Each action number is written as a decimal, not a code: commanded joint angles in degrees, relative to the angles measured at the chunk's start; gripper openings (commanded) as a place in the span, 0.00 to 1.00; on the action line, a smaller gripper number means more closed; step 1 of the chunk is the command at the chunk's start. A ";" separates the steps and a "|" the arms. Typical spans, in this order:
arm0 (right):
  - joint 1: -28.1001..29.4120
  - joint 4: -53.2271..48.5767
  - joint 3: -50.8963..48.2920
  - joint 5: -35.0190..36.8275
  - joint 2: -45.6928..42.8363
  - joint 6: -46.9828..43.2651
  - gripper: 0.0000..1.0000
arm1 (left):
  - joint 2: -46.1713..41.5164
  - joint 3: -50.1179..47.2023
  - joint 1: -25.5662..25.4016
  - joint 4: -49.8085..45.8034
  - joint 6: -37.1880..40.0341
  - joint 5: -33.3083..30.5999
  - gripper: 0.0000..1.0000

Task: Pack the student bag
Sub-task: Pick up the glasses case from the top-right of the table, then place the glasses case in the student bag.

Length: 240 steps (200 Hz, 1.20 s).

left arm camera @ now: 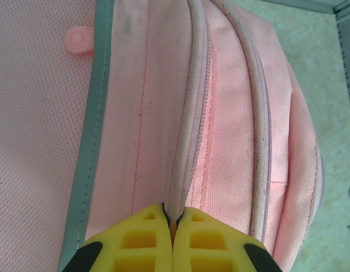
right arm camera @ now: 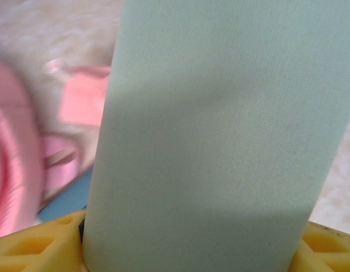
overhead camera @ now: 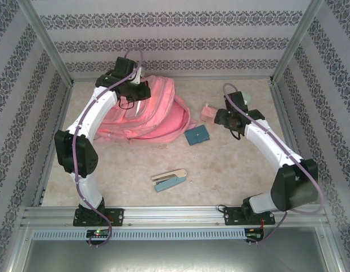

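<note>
The student bag (overhead camera: pixel 158 116), a large pink backpack, lies at the back left of the table. My left gripper (overhead camera: pixel 135 93) is over its top. In the left wrist view the yellow fingers (left arm camera: pixel 146 238) are shut on a pale zip edge of the bag (left arm camera: pixel 237 113), with the fold pinched between the tips of the left gripper (left arm camera: pixel 174 218). My right gripper (overhead camera: pixel 234 116) is at the right of the bag. A mint-green pencil case (right arm camera: pixel 220 141) stands between its yellow fingers (right arm camera: pixel 45 241) and hides the gap of the right gripper (right arm camera: pixel 192 241).
A teal flat pouch (overhead camera: pixel 196 135) lies just right of the bag, with a small pink item (overhead camera: pixel 209 113) behind it. A blue and beige stapler (overhead camera: pixel 169 179) lies in the middle near the front. Metal frame posts and patterned walls enclose the table.
</note>
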 commanded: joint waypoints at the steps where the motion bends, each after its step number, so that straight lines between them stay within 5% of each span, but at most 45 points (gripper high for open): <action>1: 4.97 0.26 1.48 -0.55 0.40 -0.06 0.68 | -3.59 4.04 2.56 3.65 -4.09 4.43 0.00; 85: 20.93 5.63 20.81 -5.39 22.14 5.43 0.68 | -5.20 3.19 7.41 9.74 -12.10 13.56 0.00; 196: 22.00 6.42 41.49 -11.62 46.58 12.33 0.69 | -5.56 0.41 7.78 13.68 -16.09 16.58 0.00; 240: 21.20 5.29 43.47 -12.98 48.66 10.97 0.82 | -5.64 0.79 7.79 12.44 -14.97 16.31 0.00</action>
